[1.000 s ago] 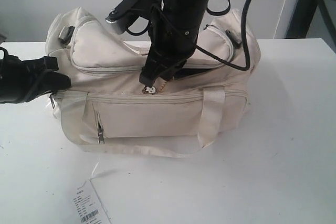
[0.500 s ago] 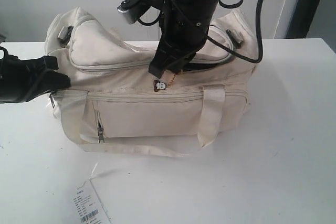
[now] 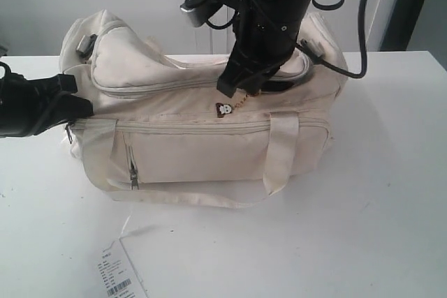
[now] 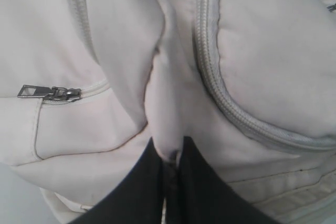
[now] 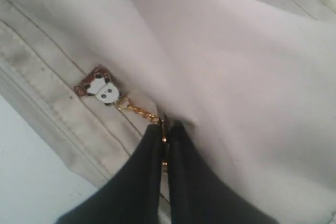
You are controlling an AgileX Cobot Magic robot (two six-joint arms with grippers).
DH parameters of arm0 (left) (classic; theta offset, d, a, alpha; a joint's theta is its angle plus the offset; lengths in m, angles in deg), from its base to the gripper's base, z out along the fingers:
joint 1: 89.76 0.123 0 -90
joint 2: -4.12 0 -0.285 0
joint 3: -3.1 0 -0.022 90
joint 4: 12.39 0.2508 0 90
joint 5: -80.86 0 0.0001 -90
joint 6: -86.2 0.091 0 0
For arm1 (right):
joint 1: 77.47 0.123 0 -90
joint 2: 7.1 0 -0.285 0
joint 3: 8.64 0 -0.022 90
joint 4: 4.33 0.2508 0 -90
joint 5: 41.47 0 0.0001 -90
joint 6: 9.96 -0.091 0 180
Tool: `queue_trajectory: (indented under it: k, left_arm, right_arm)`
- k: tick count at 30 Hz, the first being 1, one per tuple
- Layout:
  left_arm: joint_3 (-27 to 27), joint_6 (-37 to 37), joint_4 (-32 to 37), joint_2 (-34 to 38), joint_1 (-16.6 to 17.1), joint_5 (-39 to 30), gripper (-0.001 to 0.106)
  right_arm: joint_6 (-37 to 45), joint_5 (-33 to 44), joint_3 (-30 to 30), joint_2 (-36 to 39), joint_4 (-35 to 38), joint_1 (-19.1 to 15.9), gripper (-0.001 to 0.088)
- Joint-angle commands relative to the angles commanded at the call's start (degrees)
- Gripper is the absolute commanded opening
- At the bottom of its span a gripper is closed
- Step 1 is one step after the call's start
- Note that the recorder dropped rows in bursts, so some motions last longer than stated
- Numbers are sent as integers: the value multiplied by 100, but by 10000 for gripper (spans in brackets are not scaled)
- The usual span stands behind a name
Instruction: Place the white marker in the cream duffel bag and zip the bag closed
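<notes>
The cream duffel bag (image 3: 202, 144) lies on its base mid-table. My right gripper (image 3: 236, 90) comes down from above onto the top zip and is shut on the zip pull (image 5: 164, 129). A gold chain hangs from it with a small panda charm (image 3: 224, 109). A short dark gap of open zip (image 3: 283, 86) shows to the right of the jaws. My left gripper (image 3: 82, 107) is at the bag's left end, shut on a fold of cream fabric (image 4: 168, 103). The white marker is out of view.
A white paper barcode tag (image 3: 117, 276) lies on the white table (image 3: 377, 207) near the front edge. The bag's long webbing strap (image 3: 209, 200) trails on the table in front. A grey side zip pull (image 4: 50, 93) sits near the left jaws. A dark stand (image 3: 408, 5) rises behind at the right.
My right gripper has moved to the right along the top zip, dragging the pull and panda charm with it. The open gap has shortened. The left gripper has kept still.
</notes>
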Motion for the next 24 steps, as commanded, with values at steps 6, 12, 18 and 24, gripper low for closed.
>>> queue_trajectory:
  k: [6,12,18,24]
  left_arm:
    - [0,0,0,0,0,0,3]
    - [0,0,0,0,0,0,3]
    - [0,0,0,0,0,-11,3]
    - [0,0,0,0,0,-11,3]
  right_arm:
    - [21,0,83,-132,10,-247,0]
    - [21,0,83,-151,0,-371,0]
    - [21,0,83,-175,0,-578,0]
    - [21,0,83,-174,12,-789,0]
